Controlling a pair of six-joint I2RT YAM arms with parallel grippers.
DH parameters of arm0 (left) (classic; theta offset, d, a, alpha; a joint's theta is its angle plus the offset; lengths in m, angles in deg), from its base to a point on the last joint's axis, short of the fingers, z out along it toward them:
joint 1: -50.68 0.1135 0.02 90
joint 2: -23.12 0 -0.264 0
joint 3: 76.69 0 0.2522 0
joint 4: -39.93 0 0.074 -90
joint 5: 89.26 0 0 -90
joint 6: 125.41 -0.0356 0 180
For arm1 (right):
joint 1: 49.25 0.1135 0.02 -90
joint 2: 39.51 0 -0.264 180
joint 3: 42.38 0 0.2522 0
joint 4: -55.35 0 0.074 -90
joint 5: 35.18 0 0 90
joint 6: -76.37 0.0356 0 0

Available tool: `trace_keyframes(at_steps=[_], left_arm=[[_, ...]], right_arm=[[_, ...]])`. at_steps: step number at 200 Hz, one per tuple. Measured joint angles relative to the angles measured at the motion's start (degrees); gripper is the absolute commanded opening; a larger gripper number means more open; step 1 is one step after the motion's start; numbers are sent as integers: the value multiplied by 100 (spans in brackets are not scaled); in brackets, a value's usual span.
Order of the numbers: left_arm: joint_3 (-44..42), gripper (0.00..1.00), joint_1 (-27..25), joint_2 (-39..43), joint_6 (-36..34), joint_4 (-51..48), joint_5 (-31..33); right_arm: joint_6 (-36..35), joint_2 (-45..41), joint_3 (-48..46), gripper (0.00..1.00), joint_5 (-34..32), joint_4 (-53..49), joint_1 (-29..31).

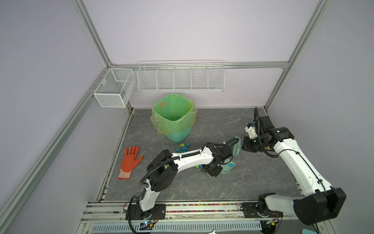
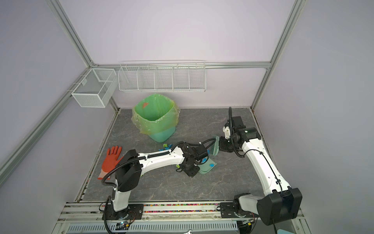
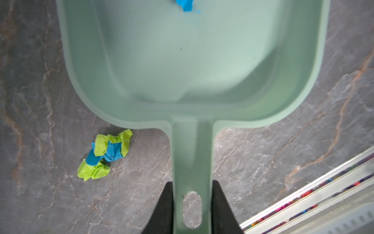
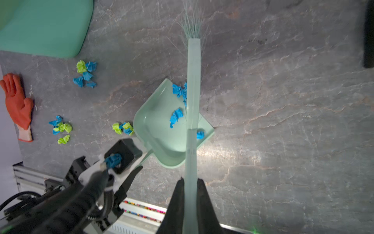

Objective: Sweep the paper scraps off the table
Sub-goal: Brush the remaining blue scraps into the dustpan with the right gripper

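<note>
Left wrist: paper scraps [image 3: 105, 155] nr dustpan [image 3: 202, 60] rim on table [image 3: 50, 202].

One dustpan [image 4: 157, 129], one brush [image 4: 193, 81], one glove [image 4: 17, 103]

We see a dark grey marbled table [image 1: 202, 182] carrying a green-lined bin [image 1: 178, 136] at the back, an orange glove [image 1: 130, 160] near its left edge, and clusters of paper scraps [image 1: 183, 147] beside a dustpan [image 1: 225, 171] mid-table.

Left claw [image 3: 192, 184] clamped, right claw [image 4: 190, 181] clamped
</note>
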Motion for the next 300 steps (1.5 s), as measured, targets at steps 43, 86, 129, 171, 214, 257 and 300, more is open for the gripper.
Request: trace_keyframes(at_steps=[43, 86, 129, 171, 214, 257, 300], left_arm=[[0, 0, 35, 0, -4, 11, -109], [26, 0, 87, -31, -4, 7, -144], [192, 0, 197, -118, -4, -35, -155], [216, 0, 216, -203, -4, -28, -153], [216, 0, 216, -203, -4, -31, -151], [214, 0, 216, -203, -2, -26, -149], [201, 0, 216, -203, -2, -11, -129]], right_arm=[[-9, 739, 444, 7, -273, 476, -4], [2, 1202, 439, 7, -260, 728, 155], [111, 975, -52, 7, -81, 837, 538], [308, -199, -734, 7, 162, 743, 597], [409, -1167, -772, 7, 68, 509, 546], [387, -868, -761, 7, -525, 146, 448], [389, -610, -761, 7, -533, 72, 431]])
